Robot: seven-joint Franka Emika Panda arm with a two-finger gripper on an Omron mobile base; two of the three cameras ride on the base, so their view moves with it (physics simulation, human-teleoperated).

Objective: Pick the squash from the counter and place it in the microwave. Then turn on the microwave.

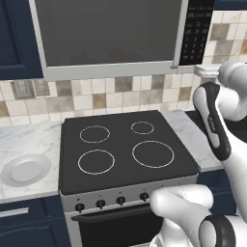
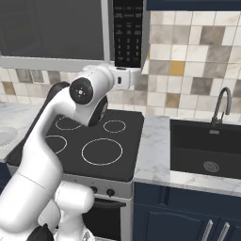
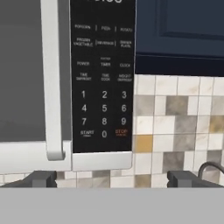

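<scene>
Although its door is closed, the microwave (image 1: 110, 36) hangs above the stove (image 1: 125, 147), its wide dark glass set in a light grey frame, and nothing can be made out through the glass. A black keypad (image 3: 103, 78) runs down the microwave's right side, with white number keys, a START key at lower left and a red STOP key at lower right. A pale vertical handle (image 3: 51, 83) stands just left of the keypad. In the hand view the tool (image 3: 112, 179) faces the keypad from close by, level with the microwave's bottom edge, its two dark fingertips (image 3: 40, 179) spread wide apart and grasping nothing. In the right base view the white arm (image 2: 56, 141) rises from the lower left and reaches up to the microwave's lower right corner. Below, the black stove has four white rings on top and a row of knobs (image 1: 111, 201) along its front. White marble worktop (image 1: 29, 140) with grey veins lies on both sides of the stove, above navy cabinets. A round white plate (image 1: 25, 170) rests on the left worktop, near the stove. To the right, a dark sink (image 2: 204, 148) with a curved tap (image 2: 221, 106) is set into the worktop. Beige, grey and tan tiles cover the wall behind.
</scene>
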